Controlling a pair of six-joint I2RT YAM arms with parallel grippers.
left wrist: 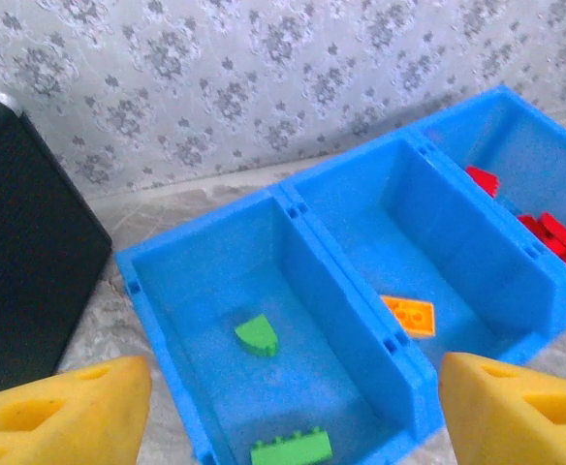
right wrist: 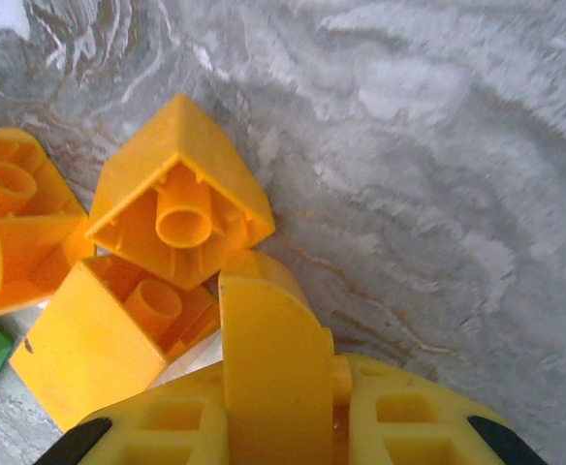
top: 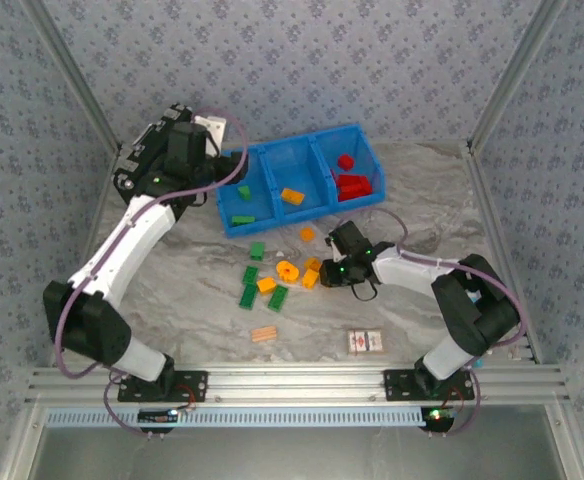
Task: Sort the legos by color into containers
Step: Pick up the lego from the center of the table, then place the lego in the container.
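Note:
The blue tray (top: 367, 150) stands at the back with three bins: green legos (left wrist: 257, 335) in the left one, an orange lego (left wrist: 409, 315) in the middle, red legos (left wrist: 552, 237) in the right. My left gripper (left wrist: 288, 387) hovers open over the left bin (left wrist: 215, 281) with nothing between its fingers (left wrist: 70, 407). On the table lie loose green legos (top: 248, 294) and orange legos (top: 287, 269). My right gripper (top: 327, 265) is closed on an orange lego low at the table, beside other orange hollow legos (right wrist: 181, 199) lying upside down.
A black hard case (left wrist: 21, 252) stands left of the tray, behind the left arm. A tan ridged piece (top: 263, 334) and a white red-printed card (top: 366, 341) lie near the front. Patterned walls close in the marbled table (top: 422, 200).

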